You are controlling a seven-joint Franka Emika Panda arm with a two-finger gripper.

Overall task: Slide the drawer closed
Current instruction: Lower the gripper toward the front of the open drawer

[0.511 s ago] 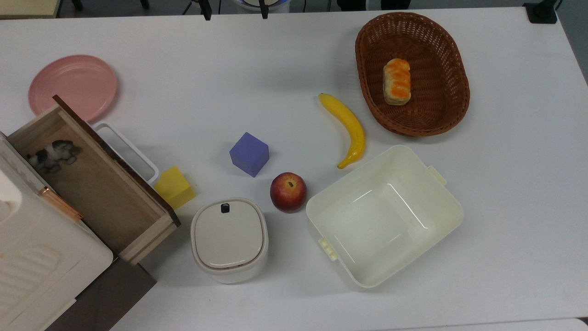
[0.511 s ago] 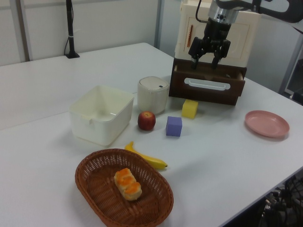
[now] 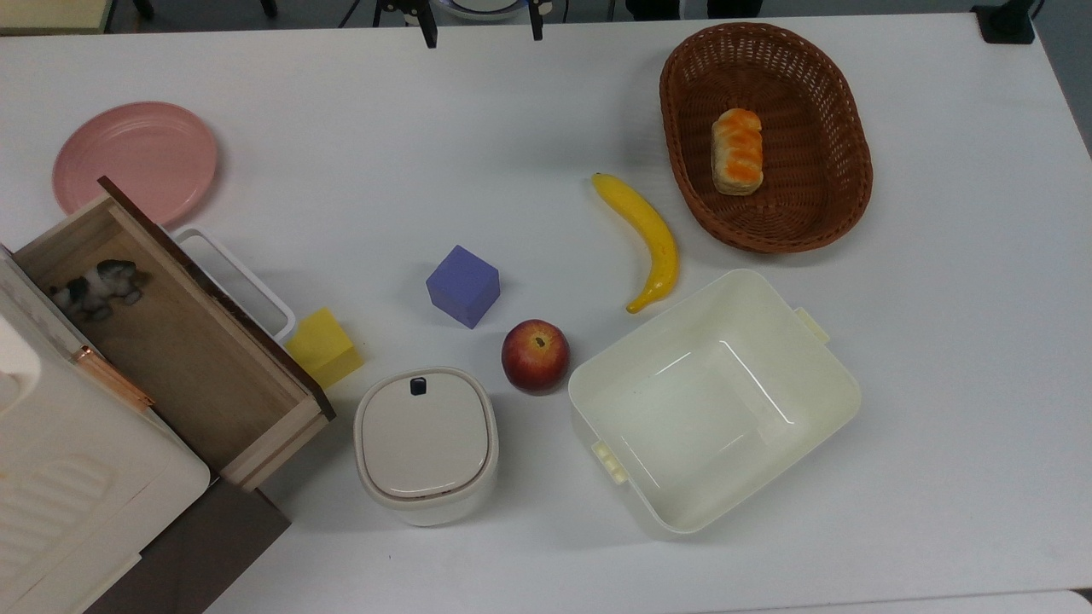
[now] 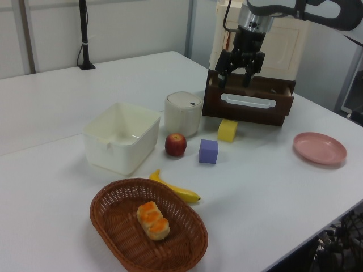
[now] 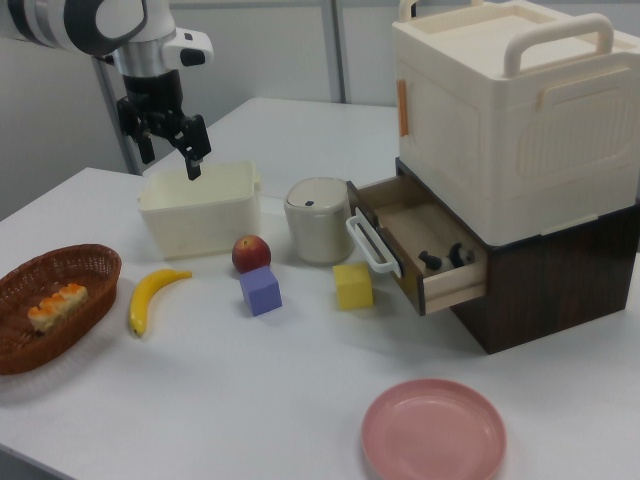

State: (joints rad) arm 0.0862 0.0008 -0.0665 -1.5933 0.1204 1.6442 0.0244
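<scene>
Drawer: the light-wood box drawer with dark brown front panel and white loop bar handle (image 5: 418, 245) stands pulled well out of the dark brown cabinet (image 5: 560, 270), under a cream plastic crate with handles (image 5: 510, 110).
Drawer contents: a small black-and-white figure (image 3: 95, 286) lies at the back of the wooden floor in the top view; the left view hides the inside behind the front panel.
Claw: the black two-finger claw (image 5: 168, 145) hangs in the air with its fingers spread and nothing between them; in the right view it is above the cream plastic open tub (image 5: 200, 208), well apart from the handle.
Room at the front: a yellow foam block (image 3: 322, 348) sits just beside the handle's end; the round-cornered cream lidded container (image 3: 426, 443) stands near the drawer's corner.
Further out: purple cube (image 3: 463, 286), red apple (image 3: 535, 356), yellow banana (image 3: 646, 238), brown wicker basket (image 3: 845, 145) holding a bread roll (image 3: 736, 151).
Table edge: the pink round plate (image 5: 433, 431) lies near the white table (image 3: 955, 358) edge in the right view.
</scene>
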